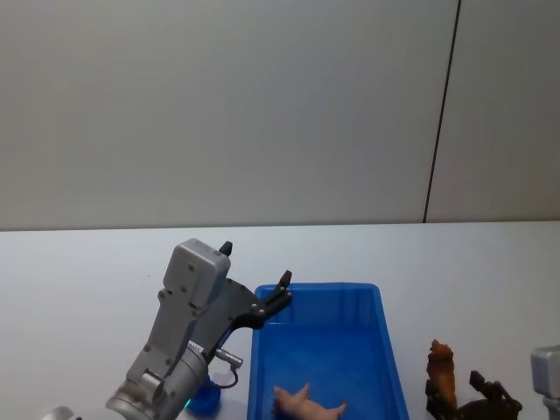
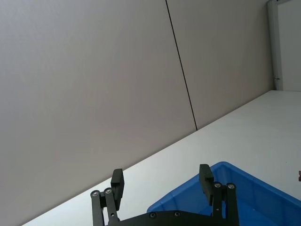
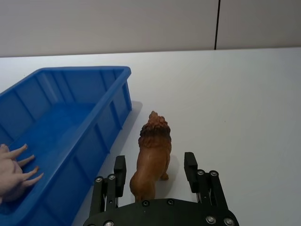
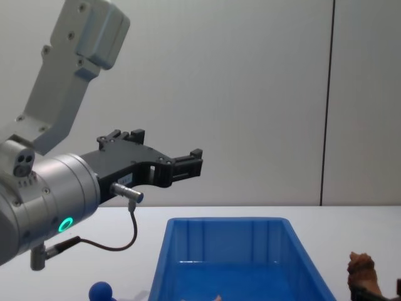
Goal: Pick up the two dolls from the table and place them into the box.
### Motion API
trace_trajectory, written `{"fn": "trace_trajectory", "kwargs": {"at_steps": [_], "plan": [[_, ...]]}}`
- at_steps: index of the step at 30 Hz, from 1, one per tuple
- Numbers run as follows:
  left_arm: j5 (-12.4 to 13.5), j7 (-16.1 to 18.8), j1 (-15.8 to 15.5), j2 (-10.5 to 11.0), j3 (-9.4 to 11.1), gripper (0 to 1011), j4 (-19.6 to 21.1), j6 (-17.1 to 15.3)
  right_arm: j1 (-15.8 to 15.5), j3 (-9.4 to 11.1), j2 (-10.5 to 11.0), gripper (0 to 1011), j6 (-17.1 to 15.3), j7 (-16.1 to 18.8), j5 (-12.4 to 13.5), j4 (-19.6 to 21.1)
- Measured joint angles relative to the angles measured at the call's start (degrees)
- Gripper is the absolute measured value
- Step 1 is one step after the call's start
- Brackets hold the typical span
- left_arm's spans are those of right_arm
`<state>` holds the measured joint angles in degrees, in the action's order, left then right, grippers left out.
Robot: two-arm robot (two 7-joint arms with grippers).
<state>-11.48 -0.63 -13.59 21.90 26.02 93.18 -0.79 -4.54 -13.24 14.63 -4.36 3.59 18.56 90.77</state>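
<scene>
Right gripper [image 3: 154,162] is straddling the brown doll [image 3: 154,134], which is standing on the table [image 3: 235,94] just beside the box [image 3: 101,101], with fingers [image 3: 119,165] spread flanking its rump and its long axis pointing straight ahead between them; left gripper [image 2: 161,174] is hovering spread, empty, over the box corner.
</scene>
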Motion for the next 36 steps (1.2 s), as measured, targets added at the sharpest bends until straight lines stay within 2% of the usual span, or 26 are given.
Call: {"fn": "trace_trajectory", "kwargs": {"at_steps": [2, 7, 12, 13, 15, 24, 31, 36], "plan": [[0.0, 0.0, 0.0, 0.0, 0.0, 1008, 0.0, 0.0, 0.1, 0.0, -0.2, 755, -0.6, 0.1, 0.4, -0.4], [0.0, 0.0, 0.0, 0.0, 0.0, 1008, 0.0, 0.0, 0.5, -0.1, -0.5, 560, -1.9, 0.6, 1.3, -1.4], [0.0, 0.0, 0.0, 0.0, 0.0, 1008, 0.0, 0.0, 0.7, -0.2, -0.8, 423, -2.3, 1.1, 1.5, -1.8], [0.0, 0.0, 0.0, 0.0, 0.0, 1008, 0.0, 0.0, 0.7, -0.2, -0.8, 359, -2.3, 1.2, 1.4, -1.9], [0.0, 0.0, 0.0, 0.0, 0.0, 1008, 0.0, 0.0, 0.7, -0.3, -0.9, 321, -2.2, 1.4, 1.2, -1.9], [0.0, 0.0, 0.0, 0.0, 0.0, 1008, 0.0, 0.0, 0.6, -0.5, -0.8, 305, -0.2, 2.1, -1.2, -0.7], [0.0, 0.0, 0.0, 0.0, 0.0, 1008, 0.0, 0.0, 0.4, -0.6, -0.5, 305, 2.6, 3.0, -3.6, 1.7], [0.0, 0.0, 0.0, 0.0, 0.0, 1008, 0.0, 0.0, 0.5, -0.6, -0.2, 305, 4.3, 4.5, -4.3, 3.2]]}}
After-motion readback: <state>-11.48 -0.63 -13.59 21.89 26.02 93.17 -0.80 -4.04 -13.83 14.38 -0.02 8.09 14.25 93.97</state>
